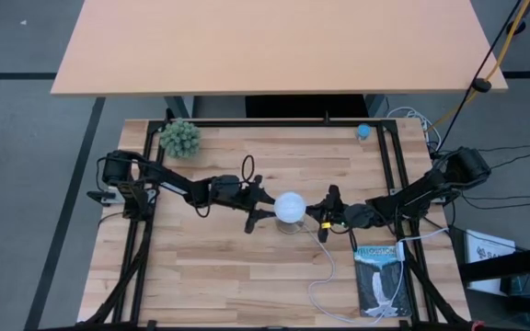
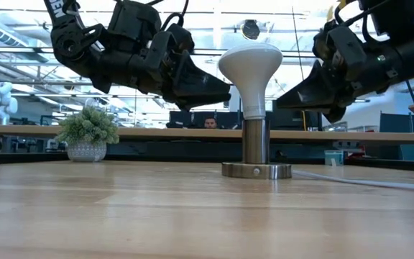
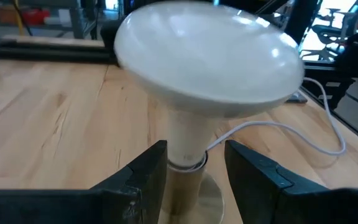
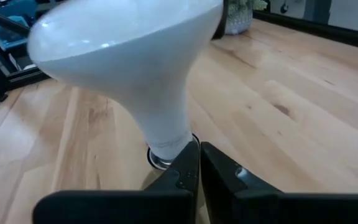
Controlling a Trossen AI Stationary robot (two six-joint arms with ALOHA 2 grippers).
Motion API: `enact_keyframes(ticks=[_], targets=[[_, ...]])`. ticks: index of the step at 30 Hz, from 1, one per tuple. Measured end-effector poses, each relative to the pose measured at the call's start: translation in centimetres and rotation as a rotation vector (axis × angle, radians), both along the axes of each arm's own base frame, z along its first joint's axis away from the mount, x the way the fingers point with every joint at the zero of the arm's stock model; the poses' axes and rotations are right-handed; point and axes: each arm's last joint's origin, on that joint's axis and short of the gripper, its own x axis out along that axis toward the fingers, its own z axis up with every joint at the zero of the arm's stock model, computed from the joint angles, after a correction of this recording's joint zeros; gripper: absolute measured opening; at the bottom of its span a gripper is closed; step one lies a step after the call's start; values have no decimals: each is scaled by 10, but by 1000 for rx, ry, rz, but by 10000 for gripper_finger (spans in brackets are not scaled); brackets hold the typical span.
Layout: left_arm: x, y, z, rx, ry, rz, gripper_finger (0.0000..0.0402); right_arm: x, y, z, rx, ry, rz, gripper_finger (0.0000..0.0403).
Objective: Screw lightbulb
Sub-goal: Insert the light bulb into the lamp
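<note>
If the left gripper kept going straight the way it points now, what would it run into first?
Most likely the lightbulb: the left gripper has open jaws aimed at its neck above the socket.

The frosted white flood lightbulb [image 1: 290, 207] stands upright in the round metal socket disc [image 2: 256, 170] on the pale wooden table [image 1: 228, 267], between my two grippers. My left gripper [image 1: 263, 212] sits just beside the lightbulb on one side, my right gripper [image 1: 326, 218] just beside it opposite. Behind my left gripper, near the table's far corner, stands a small green potted plant [image 1: 180, 138].
</note>
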Motion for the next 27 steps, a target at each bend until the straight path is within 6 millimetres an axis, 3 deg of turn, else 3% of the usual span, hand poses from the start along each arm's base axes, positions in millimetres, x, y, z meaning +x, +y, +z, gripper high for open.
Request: enact_keyframes(ticks=[9, 18, 27], targets=[[-1, -11, -6, -19, 67, 3, 151, 1, -2, 1, -8, -10, -7, 6], [-2, -21, -7, 33, 68, -29, 10, 2, -3, 2, -17, -13, -5, 6], [0, -24, -13, 33, 71, -43, 2, 3, -10, 1, -46, 3, -28, 6]])
